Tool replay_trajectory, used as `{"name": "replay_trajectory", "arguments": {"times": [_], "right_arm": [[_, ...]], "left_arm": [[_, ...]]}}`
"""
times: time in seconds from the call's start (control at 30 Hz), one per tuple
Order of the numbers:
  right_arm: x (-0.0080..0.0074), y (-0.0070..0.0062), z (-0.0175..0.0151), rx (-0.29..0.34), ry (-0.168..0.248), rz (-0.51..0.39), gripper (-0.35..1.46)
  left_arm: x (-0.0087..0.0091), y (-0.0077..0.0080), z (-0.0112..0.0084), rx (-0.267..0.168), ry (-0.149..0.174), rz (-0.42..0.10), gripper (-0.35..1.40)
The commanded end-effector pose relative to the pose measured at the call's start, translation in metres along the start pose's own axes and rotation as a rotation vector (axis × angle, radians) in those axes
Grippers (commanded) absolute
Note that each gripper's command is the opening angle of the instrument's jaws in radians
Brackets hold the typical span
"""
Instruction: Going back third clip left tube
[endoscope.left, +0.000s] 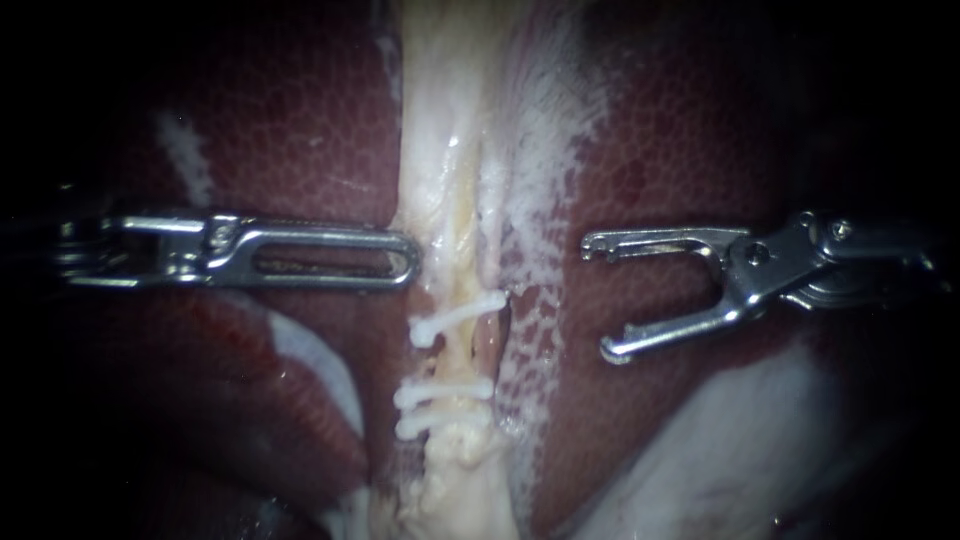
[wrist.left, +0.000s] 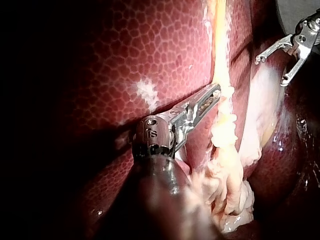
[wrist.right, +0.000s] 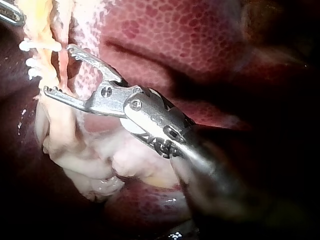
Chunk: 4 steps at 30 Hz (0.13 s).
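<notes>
Three white clips (endoscope.left: 455, 315) sit across one pale yellowish tube (endoscope.left: 452, 250), which runs down the middle of the dark red mottled liver (endoscope.left: 300, 150). One clip is uppermost and tilted. The other two lie close together, nearly parallel, a little below it. Two slender metal instruments flank the tube, one on each side. The left instrument (endoscope.left: 405, 262) has its two slotted jaws pressed together with tissue of the tube's left edge between them. Its tip is at the tube's left edge, above the uppermost clip. The right instrument (endoscope.left: 600, 297) has its two toothed jaws spread wide and empty, apart from the tube over the liver, about level with the uppermost clip.
</notes>
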Motion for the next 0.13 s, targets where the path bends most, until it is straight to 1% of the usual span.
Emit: {"name": "replay_trajectory", "arguments": {"times": [0.03, 0.13], "right_arm": [[0.0000, 0.0000, 0.0000, 0.000, 0.000, 0.000, 0.60], [0.0000, 0.0000, 0.0000, 0.000, 0.000, 0.006, 0.60]], "left_arm": [[0.0000, 0.0000, 0.0000, 0.001, -0.001, -0.001, -0.35], [0.0000, 0.0000, 0.0000, 0.001, -0.001, -0.001, -0.35]]}}
